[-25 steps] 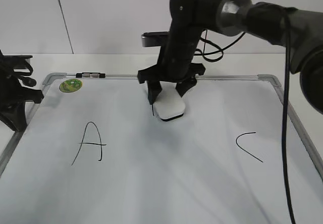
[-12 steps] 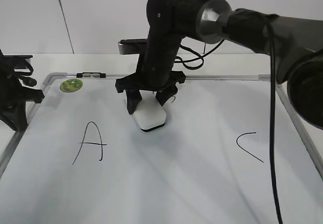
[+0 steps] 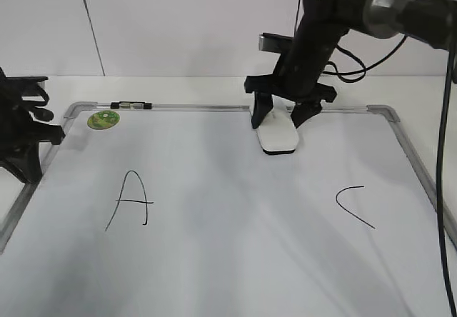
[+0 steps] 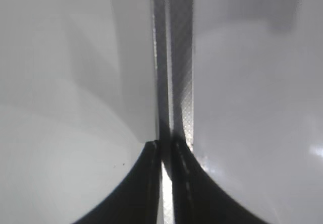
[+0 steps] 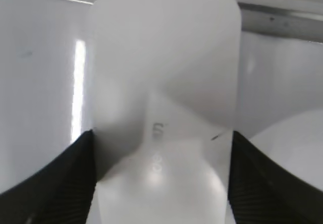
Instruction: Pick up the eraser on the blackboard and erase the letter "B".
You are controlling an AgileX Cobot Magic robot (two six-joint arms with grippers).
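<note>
The white eraser [image 3: 278,139] lies flat on the blackboard [image 3: 228,260], near its far edge and right of the middle. My right gripper [image 3: 280,119] is shut on the eraser, its black fingers on the two long sides; the right wrist view shows the eraser [image 5: 164,108] between the jaws [image 5: 161,178]. No letter "B" shows on the board; only the black "A" [image 3: 130,200] and "C" [image 3: 352,206] remain. My left gripper [image 3: 28,146] is shut and empty beside the board's left frame [image 4: 174,72].
A round green sticker [image 3: 103,119] sits at the board's far left corner. A small clip [image 3: 130,105] is on the top frame. The right arm and its cables hang over the far right corner. The white table surrounds the board.
My right gripper slid the eraser left across the board's middle, then back right and farther away. The short black stroke next to the eraser is gone. The left arm stayed still.
</note>
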